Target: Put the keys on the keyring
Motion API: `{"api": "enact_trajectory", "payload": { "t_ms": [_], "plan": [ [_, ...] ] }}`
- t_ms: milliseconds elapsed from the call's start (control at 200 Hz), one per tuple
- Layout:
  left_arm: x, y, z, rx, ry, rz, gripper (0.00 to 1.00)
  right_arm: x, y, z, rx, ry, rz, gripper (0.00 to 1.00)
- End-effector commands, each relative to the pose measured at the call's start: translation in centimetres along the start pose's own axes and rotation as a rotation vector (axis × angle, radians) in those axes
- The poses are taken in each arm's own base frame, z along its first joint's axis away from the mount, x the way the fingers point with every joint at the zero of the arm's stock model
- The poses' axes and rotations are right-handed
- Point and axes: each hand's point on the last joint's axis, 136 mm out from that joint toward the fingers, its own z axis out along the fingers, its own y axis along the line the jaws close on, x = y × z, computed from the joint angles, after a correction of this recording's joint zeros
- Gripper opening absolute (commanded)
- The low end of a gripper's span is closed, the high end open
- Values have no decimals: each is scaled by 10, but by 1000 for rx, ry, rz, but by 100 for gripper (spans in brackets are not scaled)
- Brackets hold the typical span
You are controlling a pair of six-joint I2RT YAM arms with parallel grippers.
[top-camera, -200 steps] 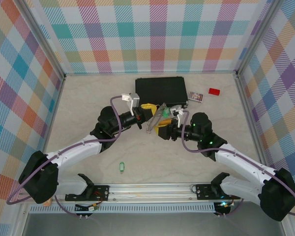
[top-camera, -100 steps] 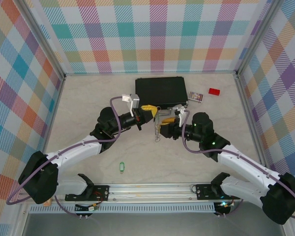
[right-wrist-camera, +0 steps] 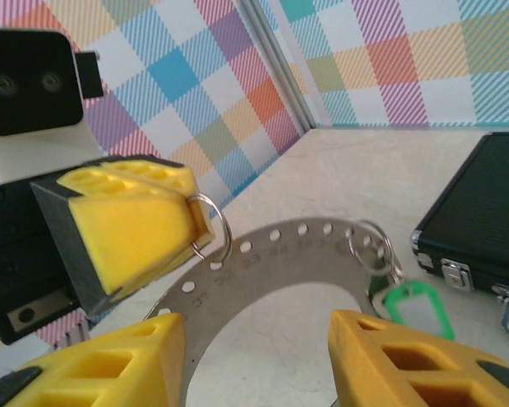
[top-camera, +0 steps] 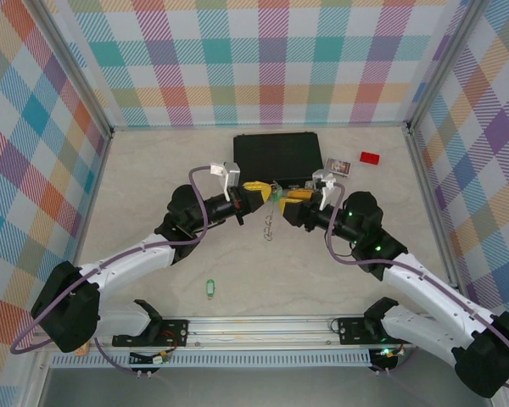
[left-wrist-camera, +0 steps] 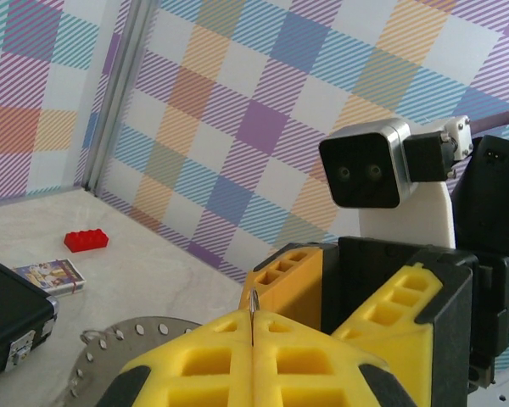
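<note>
Plaid walls, pale table [top-camera: 144,178]. From the top view the keyring [right-wrist-camera: 271,254] is edge-on between the two arms and hard to read. The right wrist view cuts off its lower arc and most of the black case [right-wrist-camera: 483,212].

Left gripper [top-camera: 259,190]: jaws clamped shut on the keyring at a small wire loop [right-wrist-camera: 210,222]. Right gripper [top-camera: 284,197]: jaws apart, short of the hoop, not touching it.

Count:
- Two keys: the hanging key [right-wrist-camera: 416,307] sits on a second loop [right-wrist-camera: 369,246] with its blade hidden, and the loose key [top-camera: 209,289] lies on the table near the arm bases.
- One red block [top-camera: 370,157].
- One small card box [top-camera: 338,166].
</note>
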Motion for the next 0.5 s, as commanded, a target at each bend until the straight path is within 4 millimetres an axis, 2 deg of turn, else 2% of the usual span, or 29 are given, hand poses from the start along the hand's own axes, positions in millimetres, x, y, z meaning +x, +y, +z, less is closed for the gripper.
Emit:
{"api": "enact_trajectory", "payload": {
  "t_ms": [0,295,495],
  "plan": [
    [-18,-28,-5,81,-62,40,0,-31,24,-1,-109,-73,-5,46],
    [-18,-32,-6,89,-40,43,0,-41,24,1,-159,-19,3,40],
    [-8,-31,-8,66,50,84,0,-44,23,-2,-151,46,-23,41]
  ]
}}
